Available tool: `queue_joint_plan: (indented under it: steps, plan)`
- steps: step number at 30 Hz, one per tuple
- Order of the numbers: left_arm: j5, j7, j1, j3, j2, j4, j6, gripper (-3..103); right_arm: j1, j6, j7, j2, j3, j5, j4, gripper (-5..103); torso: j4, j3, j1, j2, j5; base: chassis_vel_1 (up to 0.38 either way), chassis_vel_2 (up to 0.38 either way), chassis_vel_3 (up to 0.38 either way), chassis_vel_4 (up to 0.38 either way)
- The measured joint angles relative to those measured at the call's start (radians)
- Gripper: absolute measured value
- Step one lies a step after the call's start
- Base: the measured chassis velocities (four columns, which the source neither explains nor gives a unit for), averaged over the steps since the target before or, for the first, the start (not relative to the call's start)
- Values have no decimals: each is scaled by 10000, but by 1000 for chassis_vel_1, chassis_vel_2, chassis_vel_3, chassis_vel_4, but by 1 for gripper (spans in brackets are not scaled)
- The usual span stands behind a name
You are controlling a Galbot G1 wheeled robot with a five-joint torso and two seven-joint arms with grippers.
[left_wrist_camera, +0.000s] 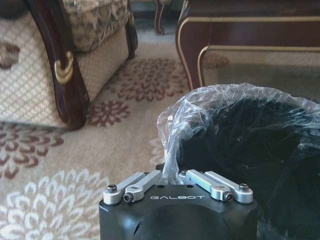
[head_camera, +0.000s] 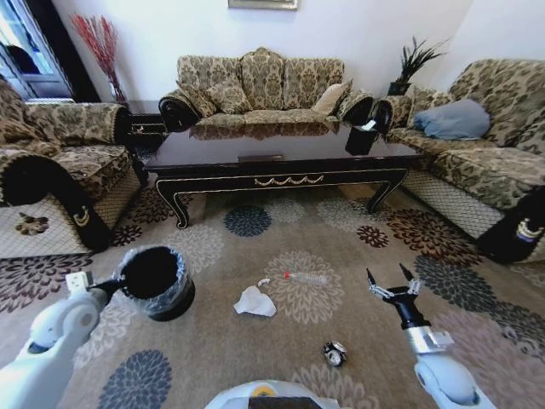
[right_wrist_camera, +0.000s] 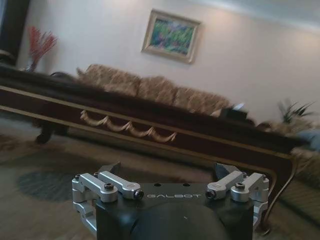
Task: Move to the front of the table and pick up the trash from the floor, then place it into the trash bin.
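- while my left gripper (left_wrist_camera: pixel 177 176) is pinching the bag liner at the rim of the trash bin (head_camera: pixel 158 285), my right gripper (head_camera: pixel 392 282) is hovering spread wide.
- tissue (head_camera: pixel 255 302), bottle (head_camera: pixel 305 277) and scrap (head_camera: pixel 334 352) are lying on the carpet (head_camera: pixel 255 256) before the table (head_camera: pixel 281 162).

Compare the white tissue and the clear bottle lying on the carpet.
The tissue is a crumpled, opaque white wad; the bottle is slim, see-through and red-capped at one end. The tissue sits bunched in a lump, while the bottle lies stretched out flat on its side. The tissue lies nearer the trash bin; the bottle nearer the table. Both rest loose on the carpet, untouched.
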Motion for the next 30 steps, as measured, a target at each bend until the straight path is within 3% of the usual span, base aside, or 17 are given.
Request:
queue_joint_plan:
  steps: [3,5,6,7,12,14,15,18,23,30]
  plan:
    - [-87,-6,133,-177,0,-267,1,4,-19,-411,-241,-201,-287,81,-176,100,2,0,0,0,1,0,0,0,0]
    - [-111,-5,199,-230,20,-427,1,4,-222,-793,-999,-494,-430,351,-291,100,1,1,0,0,-1,0,0,0,0]
    - [-111,-5,199,-230,20,-427,1,4,-222,-793,-999,-494,-430,351,-291,100,1,1,0,0,-1,0,0,0,0]
    - [-122,-9,223,-241,41,-482,2,4,-331,-928,-1616,-721,-447,392,-438,100,-4,0,0,0,-3,0,0,0,0]
    - [-206,-17,151,-103,93,-525,-2,4,-290,-925,-2942,-1192,-291,-164,-1295,100,2,0,0,0,1,0,0,0,0]
    - [-228,-10,90,105,109,-552,-11,4,-157,-668,-4524,-1474,-61,-368,-2113,100,-2,1,0,0,-4,0,0,0,0]
    - [-228,-10,90,105,109,-552,-11,4,-157,-668,-4524,-1474,-61,-368,-2113,100,-2,1,0,0,-4,0,0,0,0]
    - [-223,-9,42,268,71,-592,-38,4,299,-48,-6393,-1727,170,-1249,-3243,100,-3,0,0,0,0,0,0,0,0]
    - [-183,-17,126,330,-88,-701,-48,4,1196,715,-7940,-1713,35,-2018,-4429,100,1,1,0,0,-3,0,0,0,0]
    - [-338,-59,300,21,-58,-1023,-41,4,1765,1132,-8152,-1203,-265,-2695,-5038,100,1,0,0,0,-1,0,0,0,0]
